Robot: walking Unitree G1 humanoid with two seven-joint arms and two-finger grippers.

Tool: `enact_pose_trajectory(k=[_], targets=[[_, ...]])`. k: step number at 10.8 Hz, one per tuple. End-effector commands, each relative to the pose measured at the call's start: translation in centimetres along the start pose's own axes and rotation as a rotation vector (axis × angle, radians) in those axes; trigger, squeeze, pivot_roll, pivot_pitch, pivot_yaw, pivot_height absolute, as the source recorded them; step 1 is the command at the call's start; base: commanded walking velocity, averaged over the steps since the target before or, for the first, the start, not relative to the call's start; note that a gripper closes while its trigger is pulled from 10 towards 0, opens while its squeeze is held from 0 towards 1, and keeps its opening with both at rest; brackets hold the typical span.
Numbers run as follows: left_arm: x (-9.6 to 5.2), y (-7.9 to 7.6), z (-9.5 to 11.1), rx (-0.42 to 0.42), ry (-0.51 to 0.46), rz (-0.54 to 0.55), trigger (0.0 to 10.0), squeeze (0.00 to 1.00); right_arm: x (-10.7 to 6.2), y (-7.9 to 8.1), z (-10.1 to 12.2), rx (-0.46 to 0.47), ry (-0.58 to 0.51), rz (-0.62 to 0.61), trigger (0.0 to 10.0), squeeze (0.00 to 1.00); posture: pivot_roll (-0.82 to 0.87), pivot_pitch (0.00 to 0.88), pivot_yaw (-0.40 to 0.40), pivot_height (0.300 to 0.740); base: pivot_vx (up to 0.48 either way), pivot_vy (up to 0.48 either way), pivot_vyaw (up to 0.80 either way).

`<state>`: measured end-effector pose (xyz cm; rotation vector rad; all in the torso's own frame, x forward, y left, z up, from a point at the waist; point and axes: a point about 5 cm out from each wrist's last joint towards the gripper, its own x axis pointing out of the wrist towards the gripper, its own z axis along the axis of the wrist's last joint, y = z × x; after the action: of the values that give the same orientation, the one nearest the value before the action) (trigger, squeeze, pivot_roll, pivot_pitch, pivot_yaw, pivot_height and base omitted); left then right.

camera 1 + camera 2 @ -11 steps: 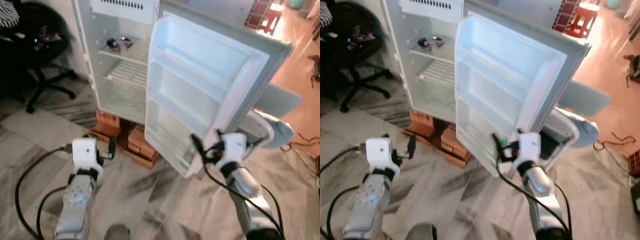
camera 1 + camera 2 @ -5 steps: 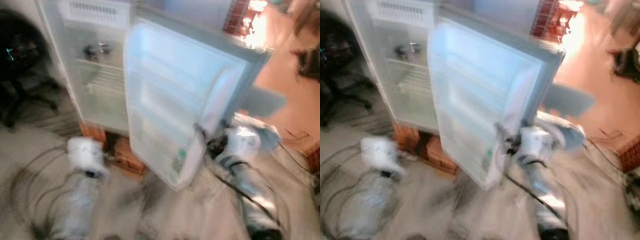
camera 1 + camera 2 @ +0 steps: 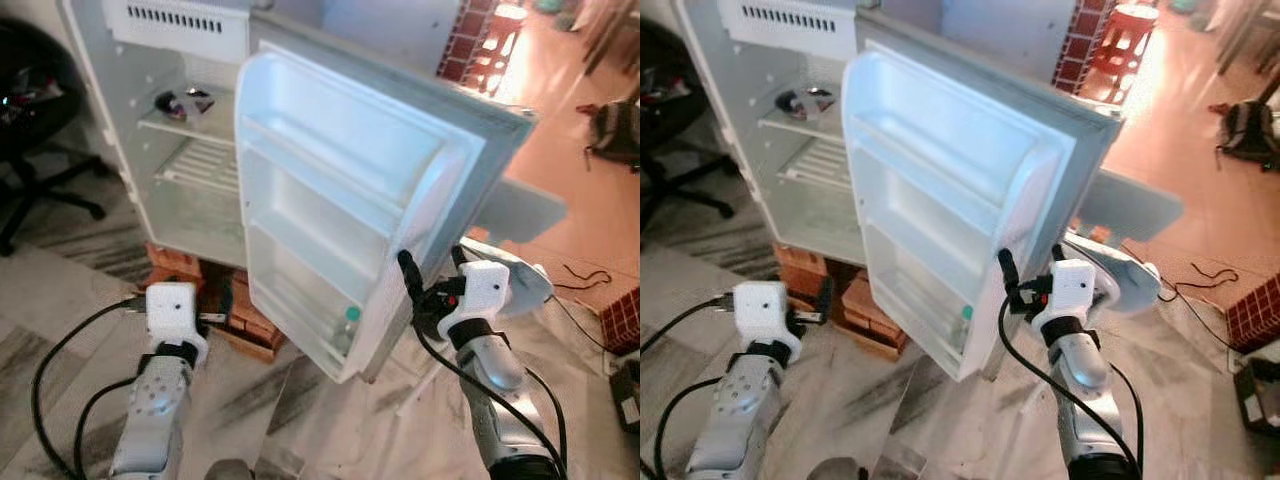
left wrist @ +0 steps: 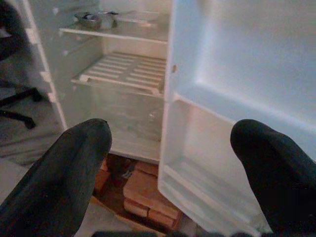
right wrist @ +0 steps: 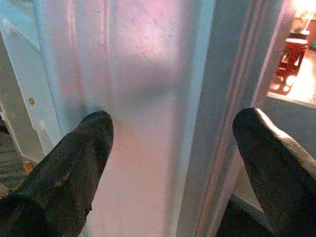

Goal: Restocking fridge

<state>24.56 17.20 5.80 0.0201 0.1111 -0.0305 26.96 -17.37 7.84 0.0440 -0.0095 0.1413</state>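
- Up on the fridge [image 3: 180, 180] top shelf sits a small dark item [image 3: 180, 101], too small to identify.
- Right gripper [image 5: 170, 163], fingers spread, straddles the open door [image 3: 350, 200] edge; a bottle [image 3: 345, 325] stands in the lowest door shelf.
- Left gripper [image 4: 170, 163], likewise spread, faces the interior above bricks [image 4: 148, 190].

Both arms forward, left pincer [image 4: 168, 163] and right pincer [image 5: 170, 158] spread.

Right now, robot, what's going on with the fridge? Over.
Both grippers open. Right gripper straddles the free edge of the open fridge door; left gripper low, near the bricks. One small bottle in the bottom door shelf.
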Motion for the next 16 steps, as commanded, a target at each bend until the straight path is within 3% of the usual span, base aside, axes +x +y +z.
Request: enact_pose_trajectory(k=[1,4,7,11,13,15,16], targets=[[0.1,-0.1,0.0,0.008,0.004,-0.003,10.0,0.0,0.2,-0.6,0.1,0.005,0.004,-0.021,10.0,0.0,0.13,0.035,-0.067,0.74,0.0,-0.412,0.0],[0.2,-0.1,-0.2,0.011,0.011,0.003,10.0,0.0,0.8,-0.1,0.6,-0.004,-0.017,0.038,10.0,0.0,0.13,0.034,-0.071,0.74,0.0,-0.434,0.26],[0.3,-0.2,-0.1,0.0,0.006,0.004,10.0,0.0,1.2,0.2,0.6,-0.001,-0.023,0.033,10.0,0.0,0.13,0.033,-0.069,0.74,0.0,0.0,0.5],[-0.9,-0.3,-2.9,0.038,0.169,-0.006,10.0,0.0,2.0,-0.1,0.6,-0.014,-0.017,-0.016,10.0,0.0,0.14,0.034,-0.067,0.74,0.0,0.0,0.0],[-0.8,-0.8,-3.2,0.063,0.204,-0.028,10.0,0.0,3.9,-0.5,1.2,-0.014,-0.014,-0.068,10.0,0.0,0.14,0.032,-0.065,0.74,0.0,0.0,0.0],[-0.6,-0.9,-3.2,0.061,0.216,-0.039,10.0,0.0,5.9,0.0,2.5,0.106,-0.031,-0.075,10.0,0.0,0.15,0.027,-0.066,0.74,0.0,0.0,0.0],[-0.6,-0.9,-3.3,0.062,0.221,-0.046,10.0,0.0,6.2,3.2,4.5,0.415,-0.088,0.181,10.0,0.0,0.15,0.026,-0.066,0.74,0.0,0.0,0.0]])
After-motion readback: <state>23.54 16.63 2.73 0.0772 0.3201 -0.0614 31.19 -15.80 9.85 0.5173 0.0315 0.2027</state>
